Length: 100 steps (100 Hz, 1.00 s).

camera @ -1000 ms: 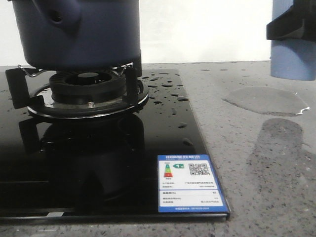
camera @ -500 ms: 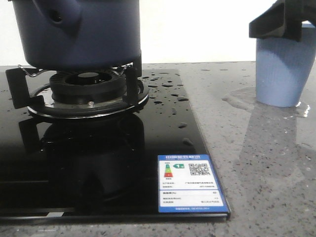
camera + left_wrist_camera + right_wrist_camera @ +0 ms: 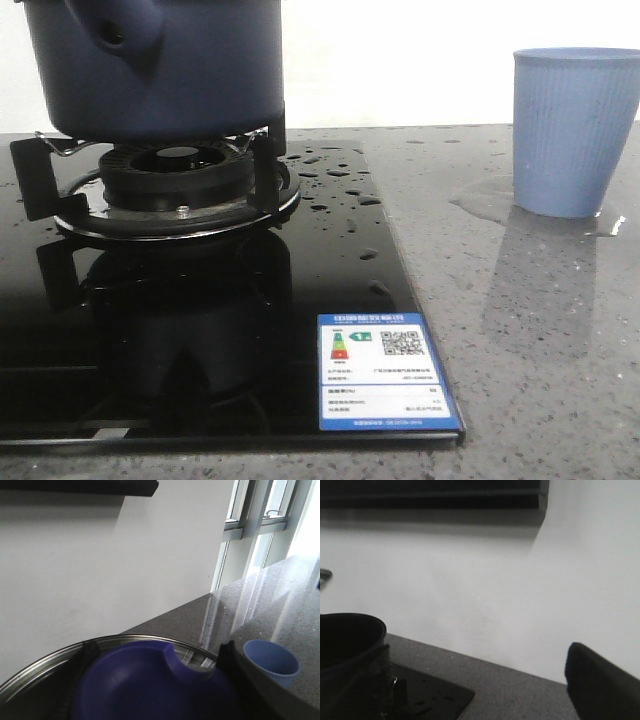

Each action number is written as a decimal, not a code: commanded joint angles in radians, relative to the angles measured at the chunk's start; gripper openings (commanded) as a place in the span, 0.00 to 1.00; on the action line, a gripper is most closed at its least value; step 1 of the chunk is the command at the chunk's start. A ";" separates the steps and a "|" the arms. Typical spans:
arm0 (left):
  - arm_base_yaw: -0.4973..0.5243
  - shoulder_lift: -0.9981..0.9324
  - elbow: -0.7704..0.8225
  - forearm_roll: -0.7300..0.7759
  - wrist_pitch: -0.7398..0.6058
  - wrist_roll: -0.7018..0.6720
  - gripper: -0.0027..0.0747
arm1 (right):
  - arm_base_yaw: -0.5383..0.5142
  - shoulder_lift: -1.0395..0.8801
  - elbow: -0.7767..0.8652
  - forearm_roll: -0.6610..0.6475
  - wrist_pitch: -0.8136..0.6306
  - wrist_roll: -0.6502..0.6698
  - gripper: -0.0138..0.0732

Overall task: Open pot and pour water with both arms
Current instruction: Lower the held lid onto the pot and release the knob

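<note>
I see one pot [image 3: 165, 65] on the burner [image 3: 178, 178], one cup [image 3: 576, 130] right by a water [image 3: 490, 203] puddle; drops dot the hob [image 3: 330, 250]. I can't tell either jaw's state.

I see only dark, matte, blunt-tipped gripper fingers [image 3: 227, 655] at left and one blurred dark finger [image 3: 600, 680] at right

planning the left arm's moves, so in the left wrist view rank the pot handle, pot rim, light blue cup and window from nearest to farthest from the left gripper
From the left gripper:
1. pot's blue handle, between the fingers
2. pot's steel rim, just beyond the handle
3. light blue cup, out on the counter past the pot
4. window, behind the counter's far edge
</note>
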 commanded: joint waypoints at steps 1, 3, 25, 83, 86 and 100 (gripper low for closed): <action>-0.006 0.013 -0.037 -0.116 0.041 0.047 0.38 | -0.005 -0.068 -0.030 0.020 -0.005 -0.001 0.57; -0.006 0.023 -0.037 -0.122 0.045 0.054 0.38 | -0.005 -0.082 -0.030 0.015 0.009 0.004 0.46; -0.054 0.091 -0.045 -0.131 0.050 0.119 0.38 | 0.029 -0.177 -0.030 -0.009 0.072 0.032 0.09; -0.090 0.189 -0.096 -0.142 -0.021 0.145 0.59 | 0.032 -0.188 -0.030 -0.011 0.064 0.077 0.09; -0.090 0.191 -0.096 -0.147 -0.023 0.145 0.66 | 0.032 -0.188 -0.030 -0.011 0.064 0.077 0.09; -0.090 0.191 -0.096 -0.202 -0.020 0.145 0.88 | 0.032 -0.188 -0.030 -0.011 0.068 0.077 0.09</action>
